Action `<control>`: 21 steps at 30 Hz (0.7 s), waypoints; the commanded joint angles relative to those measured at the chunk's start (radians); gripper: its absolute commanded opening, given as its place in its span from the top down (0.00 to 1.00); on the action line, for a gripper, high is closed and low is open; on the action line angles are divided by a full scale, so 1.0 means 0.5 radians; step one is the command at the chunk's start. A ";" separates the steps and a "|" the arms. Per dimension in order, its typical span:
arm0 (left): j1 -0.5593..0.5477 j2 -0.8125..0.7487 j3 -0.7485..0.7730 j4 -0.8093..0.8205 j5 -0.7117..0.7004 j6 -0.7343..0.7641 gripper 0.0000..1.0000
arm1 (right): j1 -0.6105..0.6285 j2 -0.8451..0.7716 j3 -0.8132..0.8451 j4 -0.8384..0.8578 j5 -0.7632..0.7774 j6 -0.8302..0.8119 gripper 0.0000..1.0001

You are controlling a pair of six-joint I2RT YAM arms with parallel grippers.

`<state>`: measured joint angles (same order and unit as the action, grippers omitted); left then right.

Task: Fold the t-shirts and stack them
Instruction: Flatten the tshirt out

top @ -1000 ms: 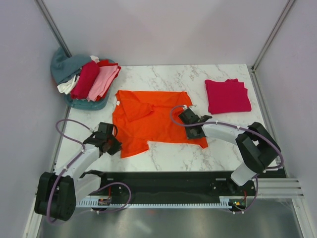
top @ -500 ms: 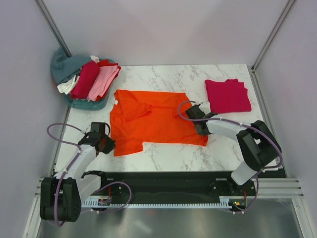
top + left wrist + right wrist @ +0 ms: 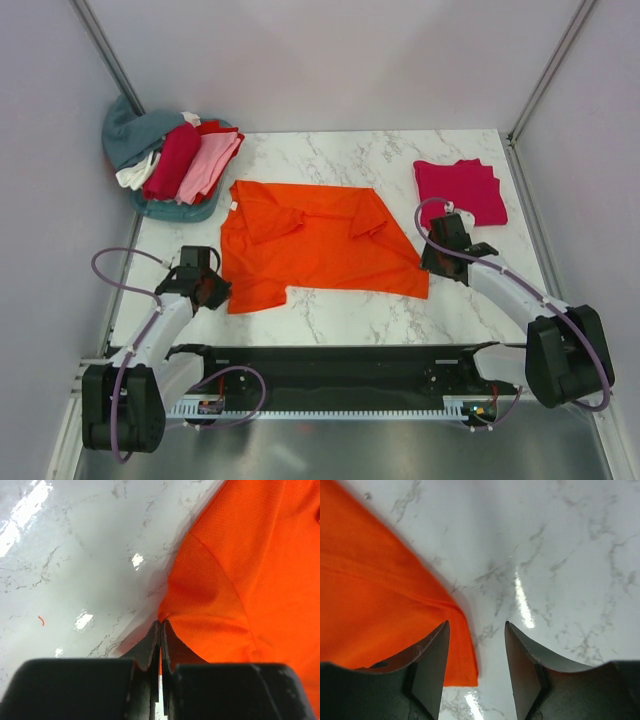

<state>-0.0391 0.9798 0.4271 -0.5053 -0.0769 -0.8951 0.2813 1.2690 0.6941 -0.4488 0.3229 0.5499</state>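
The right hand [image 3: 438,258] has swept right and let go, now wide at the right hem of the orange shirt [image 3: 320,250]. The shirt lies flatter mid-desk, likely ready for folding. The left hand [image 3: 207,290] still pinches its near-left corner.

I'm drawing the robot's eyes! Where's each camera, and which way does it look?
Top: above and behind, looking down on table; left arm, right arm show.
Left wrist: on that arm, facing orange t-shirt; left end effector shut on it.
Right wrist: on its arm, facing table and shirt corner; right end effector open.
All share that t-shirt.
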 commanded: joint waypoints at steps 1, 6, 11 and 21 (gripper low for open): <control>0.014 -0.051 0.042 -0.011 -0.040 0.072 0.98 | 0.005 -0.096 -0.090 0.097 -0.479 0.026 0.42; 0.014 -0.054 0.042 -0.014 -0.018 0.072 0.98 | 0.005 -0.185 -0.240 0.088 -0.698 0.124 0.42; 0.014 -0.048 0.033 -0.011 -0.003 0.054 0.98 | 0.005 -0.286 -0.370 0.066 -0.658 0.204 0.42; 0.011 -0.048 0.017 0.010 0.022 0.032 0.98 | 0.008 -0.139 -0.400 0.176 -0.554 0.247 0.50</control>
<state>-0.0387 0.9657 0.4271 -0.5072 -0.0685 -0.8898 0.2840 1.1614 0.5022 -0.3954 0.0227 0.6540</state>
